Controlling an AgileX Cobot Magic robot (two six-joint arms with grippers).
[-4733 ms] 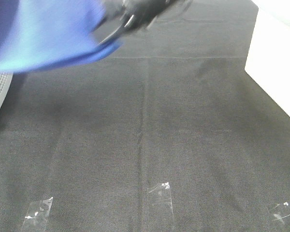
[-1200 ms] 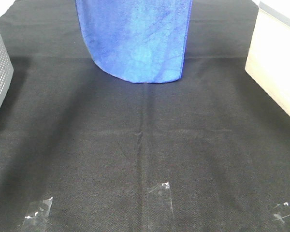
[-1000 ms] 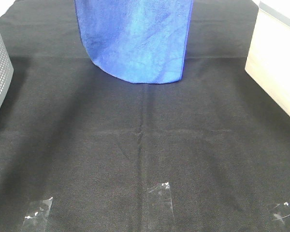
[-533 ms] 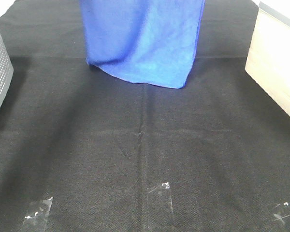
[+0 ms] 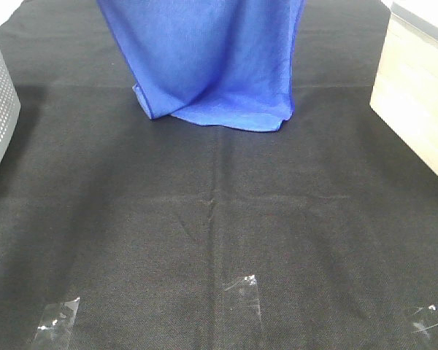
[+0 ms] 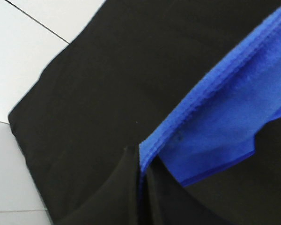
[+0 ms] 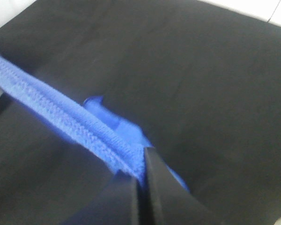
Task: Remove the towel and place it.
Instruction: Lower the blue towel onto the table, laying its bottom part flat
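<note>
The blue towel [image 5: 212,58] hangs down and its bottom touches the table [image 5: 219,219].

The towel's long way runs up and down, at the far middle of the black table. Its bottom edge lies on the table and bends into a soft fold. A moment ago that edge also lay on the table with a soft fold. The left tool [image 6: 141,161] is squeezed tight on the towel's top edge. The right tool [image 7: 141,166] is squeezed tight on that edge too. The towel hangs below both tools.
</note>
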